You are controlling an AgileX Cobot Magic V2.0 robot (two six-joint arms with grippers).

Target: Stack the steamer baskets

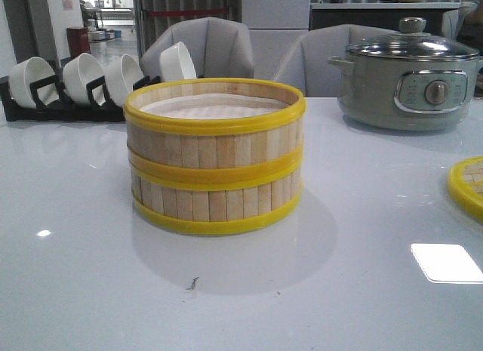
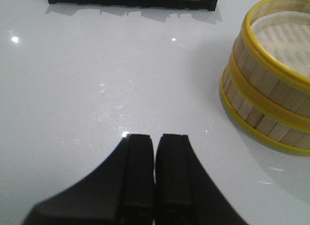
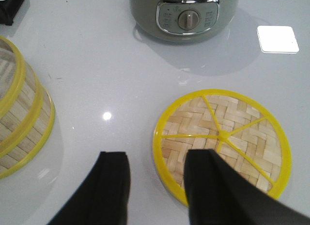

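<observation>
Woven lid [image 3: 223,138] lies under open right end effector [image 3: 157,169].

Baskets: upper basket [image 1: 215,113] sits squarely on lower basket [image 1: 215,204], mid-table (white liner inside).
Lid: woven lid [image 3: 223,142] lies flat, well apart.

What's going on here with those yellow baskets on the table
A two-armed robot is stacking steamer baskets. The two baskets already sit one on top of the other on the white table. The woven lid still lies flat on the table to the right, near the grey electric pot. The right gripper is open just above the lid's edge, holding nothing. The left gripper is shut and empty, away from the stack.
</observation>
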